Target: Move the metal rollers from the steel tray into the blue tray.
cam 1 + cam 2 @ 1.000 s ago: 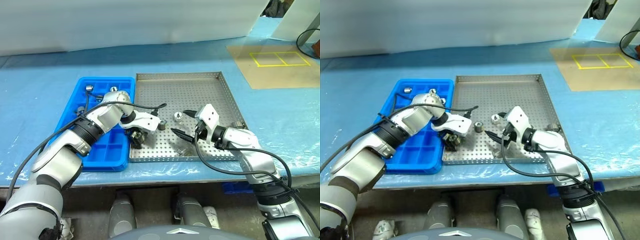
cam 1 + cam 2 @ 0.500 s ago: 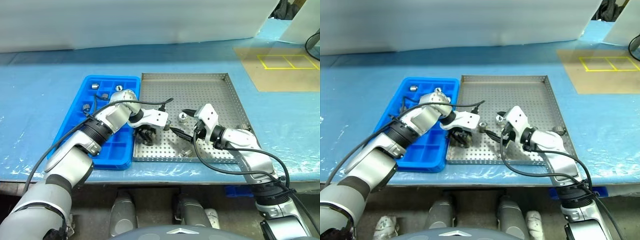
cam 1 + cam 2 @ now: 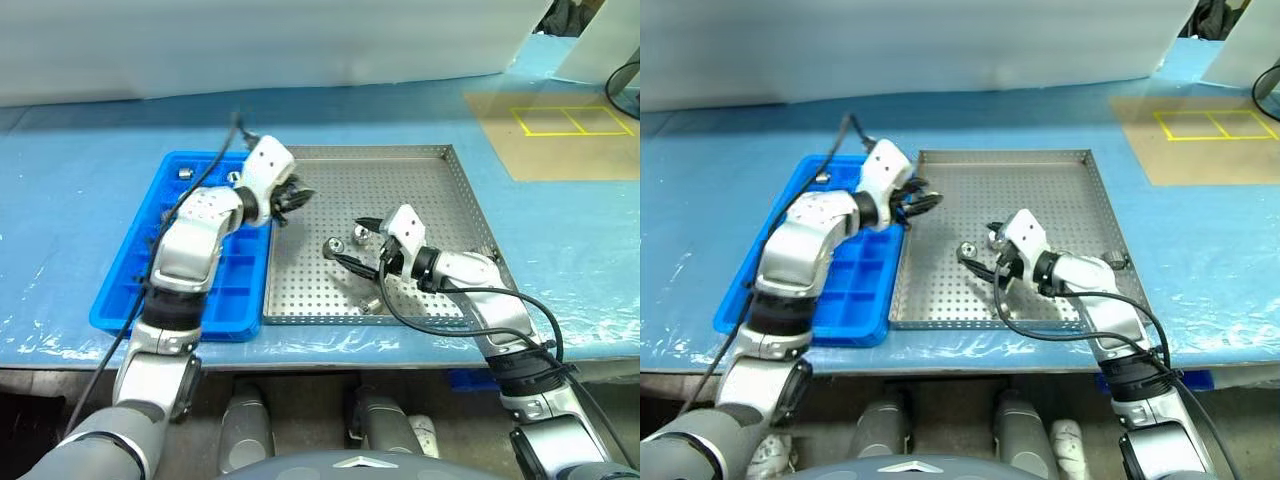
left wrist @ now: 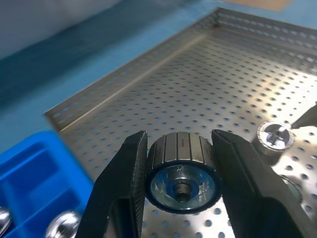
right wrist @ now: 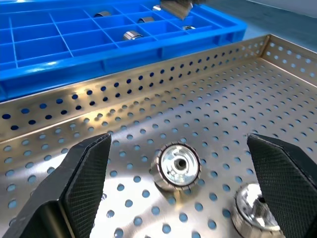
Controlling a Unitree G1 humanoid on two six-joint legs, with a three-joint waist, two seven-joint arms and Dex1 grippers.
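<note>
So the steel tray (image 3: 400,170) sat beside the blue tray (image 3: 130,290) on the worktop. Left hand (image 4: 181,163) was clamped on one of the metal rollers (image 4: 181,168), above the steel tray's far-left corner; right hand (image 5: 178,178) was spread wide around another roller (image 5: 179,166). Solid, stiff and slick, I'd guess, so pinching the ribbed sides looked right. Four rollers remained in steel, roughly five in blue.

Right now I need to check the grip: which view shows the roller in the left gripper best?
The left wrist view: the roller sits close up, clamped between both fingers. In the head views the left gripper mostly hides it.
</note>
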